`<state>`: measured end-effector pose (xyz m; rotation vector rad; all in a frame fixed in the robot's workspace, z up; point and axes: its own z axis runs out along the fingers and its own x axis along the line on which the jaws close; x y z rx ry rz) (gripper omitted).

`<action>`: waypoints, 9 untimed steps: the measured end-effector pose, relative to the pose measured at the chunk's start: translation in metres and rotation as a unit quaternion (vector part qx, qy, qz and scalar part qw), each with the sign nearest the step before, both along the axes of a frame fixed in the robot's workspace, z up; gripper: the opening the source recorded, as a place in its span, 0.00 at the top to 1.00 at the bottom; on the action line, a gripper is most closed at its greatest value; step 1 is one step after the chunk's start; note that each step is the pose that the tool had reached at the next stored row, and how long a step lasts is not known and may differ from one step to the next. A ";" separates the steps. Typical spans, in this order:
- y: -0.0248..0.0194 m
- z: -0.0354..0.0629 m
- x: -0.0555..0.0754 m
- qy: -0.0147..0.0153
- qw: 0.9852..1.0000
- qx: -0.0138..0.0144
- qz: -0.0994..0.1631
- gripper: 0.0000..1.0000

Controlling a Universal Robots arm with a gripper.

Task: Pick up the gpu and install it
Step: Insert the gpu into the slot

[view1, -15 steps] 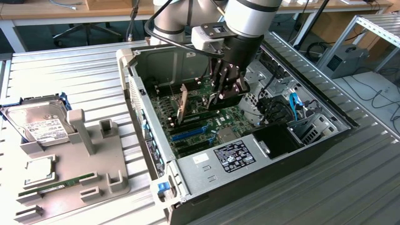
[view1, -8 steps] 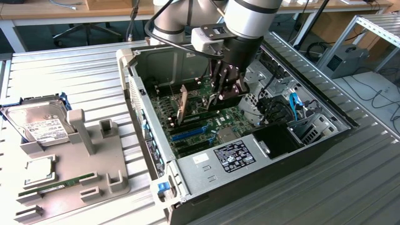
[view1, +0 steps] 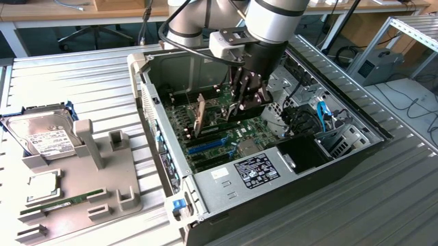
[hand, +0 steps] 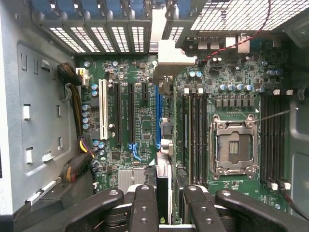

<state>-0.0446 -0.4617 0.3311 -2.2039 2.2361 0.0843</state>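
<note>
While the ribbed metal desk (view1: 82, 72) carries, at the exterior view's left, a grey moulded parts tray (view1: 75, 200) with a silver boxy hard drive (view1: 42, 134) and a narrow green memory stick (view1: 61, 201), the open steel computer case (view1: 226, 179) sits to its right with the green motherboard (hand: 140, 125) exposed. Inside it the pincer (view1: 247, 101), part closed, grips the gpu (hand: 163, 159), a thin flat card held on edge over the blue expansion slot (hand: 158, 108). Risk, as judged: a slight tilt or offset could jam the card's edge against the slot or catch its silver bracket on the perforated rear grille (hand: 111, 36).
</note>
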 end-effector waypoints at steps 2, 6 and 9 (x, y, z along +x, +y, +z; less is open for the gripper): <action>-0.0002 -0.0004 0.000 0.000 1.000 0.000 0.000 0.74; -0.0004 -0.0011 0.000 0.000 1.000 0.000 0.000 0.74; -0.0006 -0.0018 0.000 0.000 1.000 0.000 0.000 0.74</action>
